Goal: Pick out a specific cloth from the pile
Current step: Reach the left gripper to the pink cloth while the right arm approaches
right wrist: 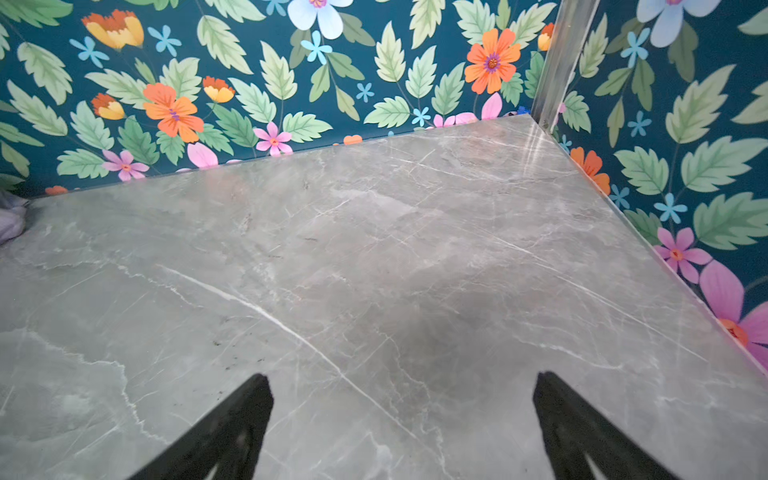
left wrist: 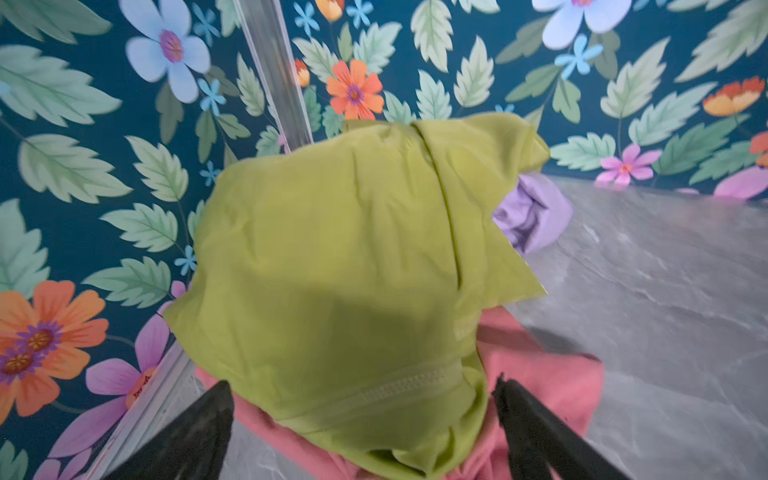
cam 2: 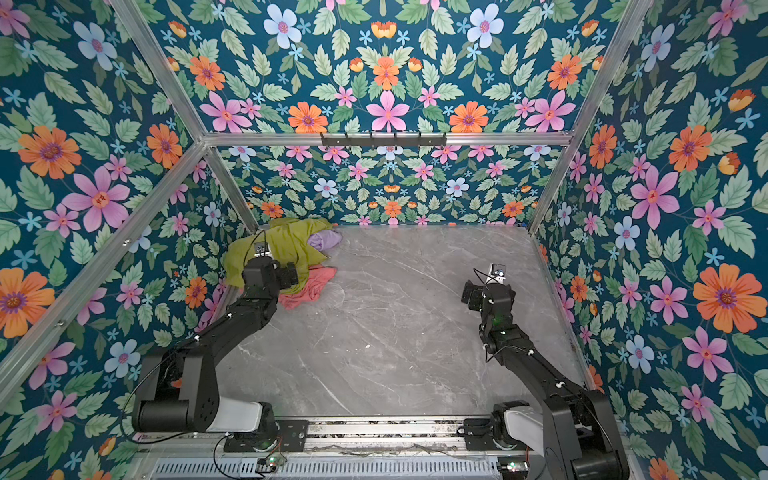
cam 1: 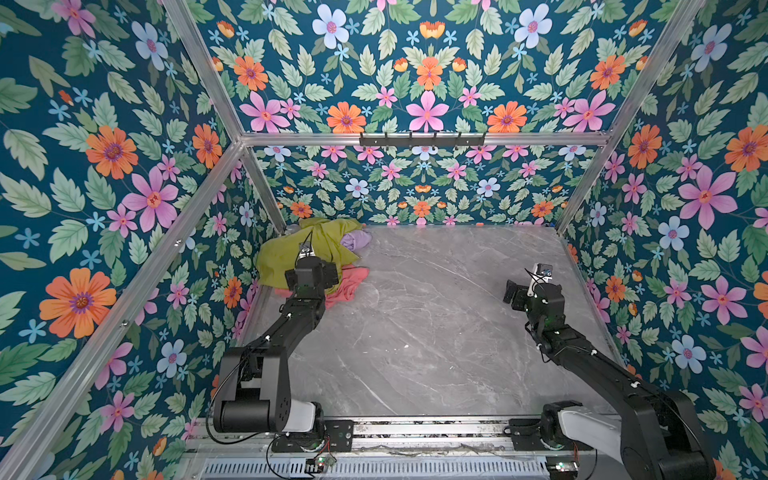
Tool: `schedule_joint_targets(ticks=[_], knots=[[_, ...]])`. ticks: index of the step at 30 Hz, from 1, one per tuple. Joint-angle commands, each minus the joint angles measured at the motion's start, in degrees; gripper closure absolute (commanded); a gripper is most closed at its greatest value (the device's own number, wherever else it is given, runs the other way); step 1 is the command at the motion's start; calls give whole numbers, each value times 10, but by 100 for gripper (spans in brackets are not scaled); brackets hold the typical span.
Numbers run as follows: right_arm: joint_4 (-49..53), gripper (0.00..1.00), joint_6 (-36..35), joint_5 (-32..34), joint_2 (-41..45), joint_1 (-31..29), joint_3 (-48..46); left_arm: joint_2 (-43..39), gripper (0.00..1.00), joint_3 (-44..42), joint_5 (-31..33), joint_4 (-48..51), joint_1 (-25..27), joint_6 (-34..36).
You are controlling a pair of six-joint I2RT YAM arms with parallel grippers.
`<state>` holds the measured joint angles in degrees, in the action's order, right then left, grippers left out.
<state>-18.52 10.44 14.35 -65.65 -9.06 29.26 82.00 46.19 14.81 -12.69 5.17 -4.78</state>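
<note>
The coral-pink cloth (cam 1: 353, 283) (cam 2: 321, 277) lies at the bottom of the pile (cam 1: 328, 245), and most of it is buried under the yellow-green garment (cam 1: 279, 258) (cam 2: 291, 243). Only its crumpled near part spills out from beneath that garment's edge onto the grey marble tabletop (cam 1: 436, 316). From my left wrist, the yellow-green garment (left wrist: 332, 249) fills the middle of the view, draped over the pink cloth (left wrist: 552, 382), which shows along its hem and out to one side. My left claw (left wrist: 361, 384) is spread as wide as it goes and holds nothing. Its black fingers (left wrist: 199, 428) stand either side of the yellow-green garment's stitched hem, over the pink fabric, though I cannot tell whether the tips touch anything. The small lilac cloth (cam 1: 356, 240) (cam 2: 325, 240) (left wrist: 536, 216) is bunched against the yellow-green garment on its far side, toward the open table, partly tucked under a fold. Behind the yellow-green garment the floral wallpaper (cam 1: 424, 75) and an aluminium corner post (left wrist: 276, 70) close off the corner. My right claw (right wrist: 403, 376) is well apart from the yellow-green garment, across the table. It is also fully spread and empty, its fingers (right wrist: 582, 424) above bare marble. Only a sliver of the lilac cloth (right wrist: 10, 220) shows at the edge of that wrist view.
</note>
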Motion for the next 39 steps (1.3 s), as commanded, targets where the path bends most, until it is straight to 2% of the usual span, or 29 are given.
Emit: schedule_joint_targets(ticks=[1, 5, 8, 16, 19, 23, 27, 36, 39], knots=[[63, 1, 47, 1, -4, -5, 18, 12, 0, 27, 4, 117, 18, -14], [56, 1, 111, -41, -11, -8, 12, 26, 0, 50, 5, 161, 45, -17], [40, 1, 134, -48, -27, -28, 10, 42, 0, 76, -26, 197, 66, -13], [40, 1, 139, -33, -117, -143, 63, 115, 3, 161, -24, 293, 134, 5], [55, 1, 126, -31, -159, -188, 101, 137, 12, 179, -31, 307, 139, 0], [64, 1, 101, -28, -205, -240, 143, 162, 14, 196, -36, 314, 139, -11], [70, 1, 78, -28, -236, -274, 174, 195, 24, 219, -45, 333, 137, -13], [74, 1, 78, -31, -258, -284, 192, 238, 47, 234, -69, 345, 116, -17], [74, 1, 79, -27, -258, -283, 188, 246, 51, 238, -69, 346, 110, -17]])
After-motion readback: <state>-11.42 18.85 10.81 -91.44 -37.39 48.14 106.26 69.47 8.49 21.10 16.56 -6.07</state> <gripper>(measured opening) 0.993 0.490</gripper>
